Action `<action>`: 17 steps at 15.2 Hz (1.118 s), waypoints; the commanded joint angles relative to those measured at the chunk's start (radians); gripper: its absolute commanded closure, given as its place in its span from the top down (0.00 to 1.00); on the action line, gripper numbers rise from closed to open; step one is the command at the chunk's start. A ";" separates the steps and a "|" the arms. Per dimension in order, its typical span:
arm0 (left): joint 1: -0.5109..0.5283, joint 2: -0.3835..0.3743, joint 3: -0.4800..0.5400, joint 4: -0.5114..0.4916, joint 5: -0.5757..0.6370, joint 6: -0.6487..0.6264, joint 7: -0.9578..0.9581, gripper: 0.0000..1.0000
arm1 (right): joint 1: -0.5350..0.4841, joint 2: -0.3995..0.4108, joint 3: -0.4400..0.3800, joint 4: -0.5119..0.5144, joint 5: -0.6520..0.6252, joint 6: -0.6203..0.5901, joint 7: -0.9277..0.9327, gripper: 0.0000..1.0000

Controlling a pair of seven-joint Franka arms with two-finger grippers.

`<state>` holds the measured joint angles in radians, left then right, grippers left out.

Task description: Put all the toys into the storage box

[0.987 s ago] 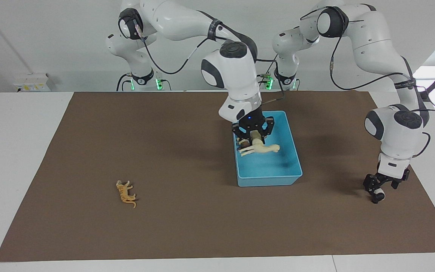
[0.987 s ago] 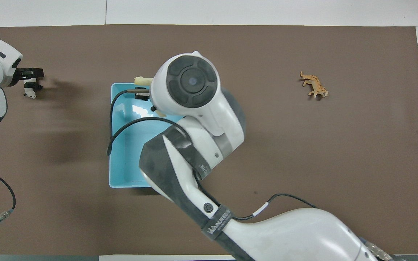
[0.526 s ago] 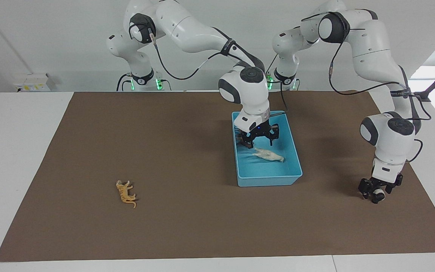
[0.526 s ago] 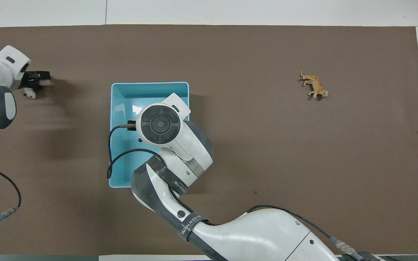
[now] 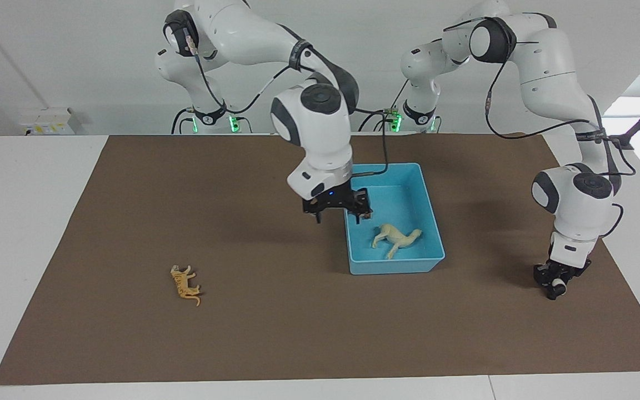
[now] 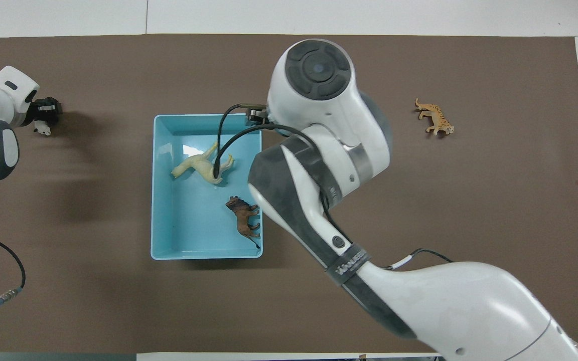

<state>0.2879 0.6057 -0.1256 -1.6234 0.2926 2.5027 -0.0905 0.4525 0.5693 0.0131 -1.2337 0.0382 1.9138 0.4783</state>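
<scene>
The light blue storage box (image 5: 428, 189) stands mid-table and also shows in the overhead view (image 6: 188, 240). The cream-white horse (image 5: 396, 239) lies in it on its side (image 6: 202, 166). The dark brown maned animal (image 6: 243, 220) lies in the box too, hidden in the facing view. My right gripper (image 5: 340, 215) is open and empty, raised over the box wall toward the right arm's end. The orange tiger (image 5: 185, 283) lies on the mat at the right arm's end (image 6: 434, 116). My left gripper (image 5: 555, 282) is down at the mat, shut on the black-and-white panda (image 5: 559, 287), which also shows in the overhead view (image 6: 42, 129).
A brown mat (image 5: 253, 333) covers most of the white table. The right arm's wrist and forearm (image 6: 319, 150) hang over the mat beside the box, covering its corner from above.
The right gripper let go of the horse, which now lies in the box, then moved toward the right arm's end. The left gripper narrowed around the panda.
</scene>
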 commanded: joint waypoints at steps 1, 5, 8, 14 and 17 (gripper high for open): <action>-0.079 -0.009 0.009 0.150 -0.033 -0.258 -0.044 0.01 | -0.136 -0.054 0.014 -0.150 -0.018 0.054 -0.293 1.00; -0.199 -0.179 -0.005 0.137 -0.059 -0.540 -0.283 0.03 | -0.296 -0.088 0.014 -0.275 -0.020 0.129 -0.614 1.00; -0.343 -0.260 -0.003 0.126 -0.171 -0.707 -0.464 0.04 | -0.370 -0.117 0.014 -0.436 -0.020 0.298 -0.774 1.00; -0.516 -0.362 -0.003 -0.082 -0.188 -0.616 -0.644 1.00 | -0.428 -0.069 0.013 -0.495 -0.020 0.444 -0.915 1.00; -0.506 -0.411 -0.002 -0.058 -0.188 -0.672 -0.634 1.00 | -0.437 -0.068 0.013 -0.495 -0.020 0.450 -0.938 1.00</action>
<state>-0.2315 0.2796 -0.1447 -1.6476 0.1242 1.8518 -0.7419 0.0338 0.5129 0.0119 -1.7101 0.0320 2.3421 -0.4360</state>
